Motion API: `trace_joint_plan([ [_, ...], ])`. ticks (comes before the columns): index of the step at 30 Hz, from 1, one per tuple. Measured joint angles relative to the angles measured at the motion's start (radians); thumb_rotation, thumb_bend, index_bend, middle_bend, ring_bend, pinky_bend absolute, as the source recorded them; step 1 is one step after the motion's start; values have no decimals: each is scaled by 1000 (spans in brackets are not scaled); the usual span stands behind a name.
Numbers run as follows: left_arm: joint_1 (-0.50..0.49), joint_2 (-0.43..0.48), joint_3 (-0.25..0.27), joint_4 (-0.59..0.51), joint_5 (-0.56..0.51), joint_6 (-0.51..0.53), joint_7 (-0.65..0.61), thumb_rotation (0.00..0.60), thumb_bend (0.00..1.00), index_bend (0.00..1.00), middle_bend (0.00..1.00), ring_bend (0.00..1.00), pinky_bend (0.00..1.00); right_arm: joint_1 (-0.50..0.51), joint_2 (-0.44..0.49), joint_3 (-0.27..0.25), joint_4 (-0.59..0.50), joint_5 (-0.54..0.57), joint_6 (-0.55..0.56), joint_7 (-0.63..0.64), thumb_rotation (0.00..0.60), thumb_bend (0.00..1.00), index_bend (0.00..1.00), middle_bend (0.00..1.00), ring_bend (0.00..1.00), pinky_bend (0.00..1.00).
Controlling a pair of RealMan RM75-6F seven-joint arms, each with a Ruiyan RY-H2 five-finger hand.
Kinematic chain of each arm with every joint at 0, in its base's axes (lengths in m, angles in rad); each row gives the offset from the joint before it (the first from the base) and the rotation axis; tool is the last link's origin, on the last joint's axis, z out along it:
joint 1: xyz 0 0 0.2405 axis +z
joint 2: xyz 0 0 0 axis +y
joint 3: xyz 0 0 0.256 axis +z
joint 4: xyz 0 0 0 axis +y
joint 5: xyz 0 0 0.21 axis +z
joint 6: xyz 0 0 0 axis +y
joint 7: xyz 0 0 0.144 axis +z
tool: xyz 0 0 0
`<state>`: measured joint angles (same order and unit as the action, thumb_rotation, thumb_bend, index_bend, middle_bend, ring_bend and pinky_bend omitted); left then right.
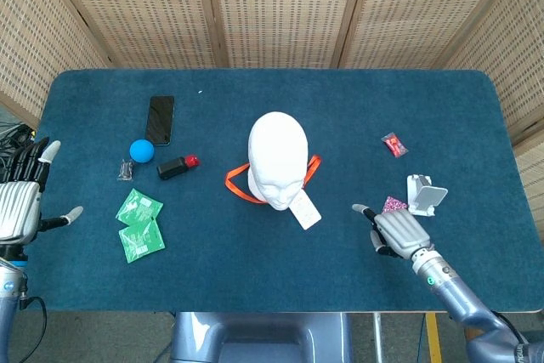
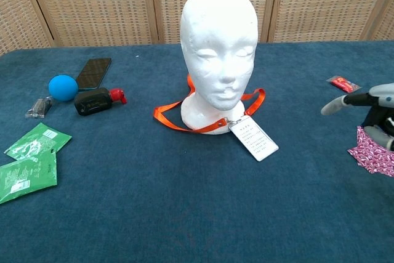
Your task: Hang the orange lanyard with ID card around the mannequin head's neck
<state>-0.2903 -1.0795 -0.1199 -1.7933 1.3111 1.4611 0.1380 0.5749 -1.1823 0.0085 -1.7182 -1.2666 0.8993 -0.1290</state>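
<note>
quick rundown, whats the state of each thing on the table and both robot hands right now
orange lanyard: looped around the neck, lying on the table
ID card: flat, in front of the base
mannequin head: upright
left robot hand: open, holding nothing, at the table's left edge
right robot hand: mostly closed, holding nothing, near the pink packet
phone: lying flat, screen dark
green packets: flat, overlapping

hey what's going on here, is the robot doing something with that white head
The orange lanyard already loops around the base of the mannequin head, with its ID card lying flat on the table in front. Neither hand holds anything. The left hand is open at the table's left edge; the right hand hovers low near the front right, beside a pink patterned packet. The hanging looks done.
</note>
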Motion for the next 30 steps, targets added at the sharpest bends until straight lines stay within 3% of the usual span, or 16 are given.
trace_joint_plan([
  [18,-1,-13,-10,15,11,-45,1,600,0,0,0,0,0,109,-218,40,47,230,-72,-236,600,869,183,808,760,914],
  [30,-1,-13,-21,21,10,-64,-12,600,0,0,0,0,0,164,-273,23,59,372,-76,-357,600,870,207,808,760,914],
])
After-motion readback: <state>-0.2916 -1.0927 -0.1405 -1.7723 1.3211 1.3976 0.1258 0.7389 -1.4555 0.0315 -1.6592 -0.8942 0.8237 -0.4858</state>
